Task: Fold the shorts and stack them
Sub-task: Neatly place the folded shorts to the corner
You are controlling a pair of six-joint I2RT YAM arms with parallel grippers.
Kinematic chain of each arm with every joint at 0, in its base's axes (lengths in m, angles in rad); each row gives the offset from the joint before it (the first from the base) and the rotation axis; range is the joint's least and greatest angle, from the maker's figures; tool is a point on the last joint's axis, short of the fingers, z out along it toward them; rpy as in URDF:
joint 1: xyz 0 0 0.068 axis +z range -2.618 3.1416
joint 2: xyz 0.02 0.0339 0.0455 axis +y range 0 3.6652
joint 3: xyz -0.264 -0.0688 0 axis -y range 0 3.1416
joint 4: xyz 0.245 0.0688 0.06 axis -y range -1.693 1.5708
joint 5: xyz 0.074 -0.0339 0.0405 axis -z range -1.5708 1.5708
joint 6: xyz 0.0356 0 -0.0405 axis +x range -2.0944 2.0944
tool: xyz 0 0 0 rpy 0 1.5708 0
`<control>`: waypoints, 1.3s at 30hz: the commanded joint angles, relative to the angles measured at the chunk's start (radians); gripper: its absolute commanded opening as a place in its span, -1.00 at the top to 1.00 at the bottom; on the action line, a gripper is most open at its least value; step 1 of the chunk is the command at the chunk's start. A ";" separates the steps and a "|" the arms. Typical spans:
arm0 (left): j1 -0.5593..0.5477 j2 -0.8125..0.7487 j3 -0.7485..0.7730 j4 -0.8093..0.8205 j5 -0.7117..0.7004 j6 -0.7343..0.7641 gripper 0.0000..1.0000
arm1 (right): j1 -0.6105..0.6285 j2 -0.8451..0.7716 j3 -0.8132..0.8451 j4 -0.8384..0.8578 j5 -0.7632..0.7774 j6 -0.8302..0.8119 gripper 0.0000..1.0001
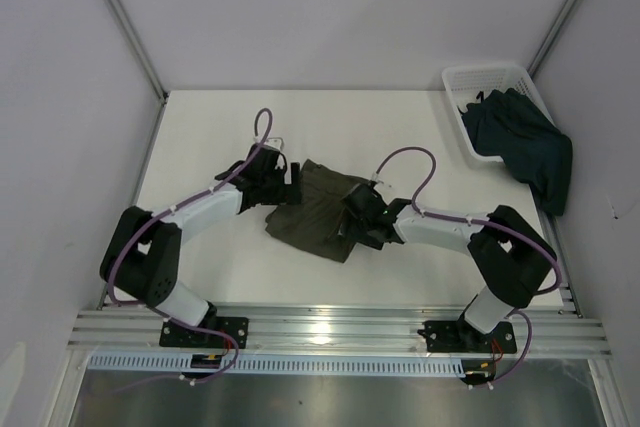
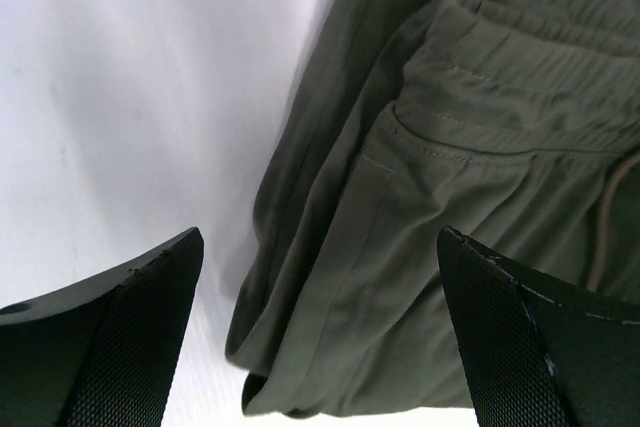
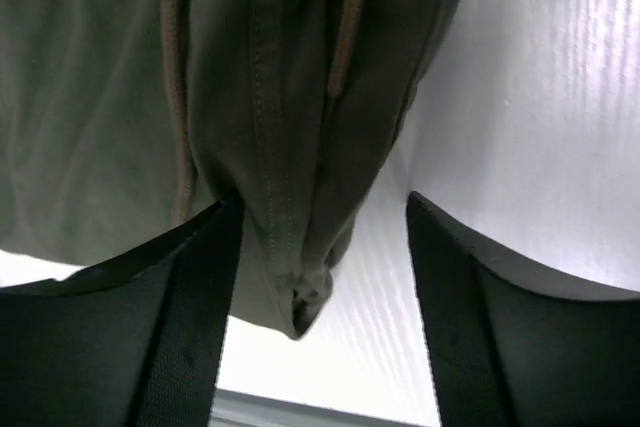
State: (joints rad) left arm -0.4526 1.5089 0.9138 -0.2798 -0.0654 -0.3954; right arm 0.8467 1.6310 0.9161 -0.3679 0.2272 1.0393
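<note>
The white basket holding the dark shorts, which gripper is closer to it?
Right. The right gripper is at the right edge of the olive shorts, on the side toward the basket; the left gripper is at their left edge, farther from it.

Olive-green cloth shorts (image 1: 318, 209): matt woven fabric, soft creases, stitched seams, gathered waistband. Tan cord drawstring (image 3: 176, 97): round, matt. Dark navy-teal cloth shorts (image 1: 525, 142): matt, limp. White plastic mesh basket (image 1: 480, 69): smooth, slight sheen. White table top (image 1: 400, 137): matt, faint grain close up. Left gripper pads (image 2: 130, 347): black, matt, finely cross-hatched. Silver metal rail (image 1: 340, 330): ribbed, glossy.
</note>
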 commanded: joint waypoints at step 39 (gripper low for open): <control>0.020 0.059 -0.284 0.238 0.230 -0.117 0.61 | -0.055 -0.149 -0.123 0.000 -0.204 -0.363 0.82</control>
State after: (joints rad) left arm -0.4248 1.6306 0.7631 -0.0170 0.2131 -0.4789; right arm 0.7815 1.5143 0.8139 -0.3302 0.0628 0.7151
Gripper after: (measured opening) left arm 0.183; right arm 0.088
